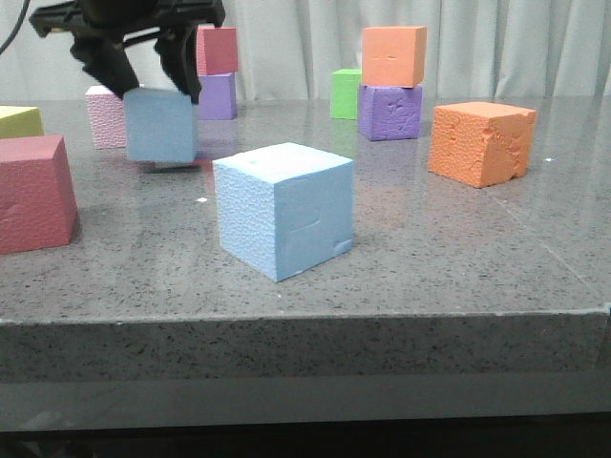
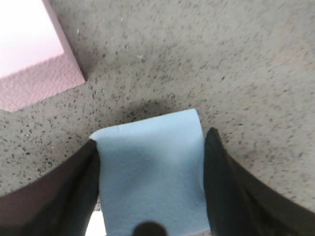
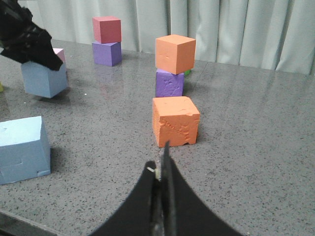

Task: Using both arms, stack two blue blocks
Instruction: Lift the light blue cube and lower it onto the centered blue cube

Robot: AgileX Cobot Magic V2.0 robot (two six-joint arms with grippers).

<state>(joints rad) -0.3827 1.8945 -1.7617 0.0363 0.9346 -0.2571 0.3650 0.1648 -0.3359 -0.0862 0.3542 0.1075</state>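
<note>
The left gripper (image 1: 153,81) is clamped on one blue block (image 1: 160,125), with a black finger pressed on each side. That block hangs just above the table, with a dark shadow under it, beside a pale pink cube (image 1: 105,116). The other blue block (image 1: 284,209) sits alone near the front edge of the table. Both are soft foam cubes with bumpy faces and small dents. The right gripper (image 3: 163,162) has its fingers pressed together and holds nothing. The table (image 1: 458,248) is shiny grey stone with tiny dark specks. Pale curtains (image 1: 516,43) hang behind it. No writing shows on any cube.
</note>
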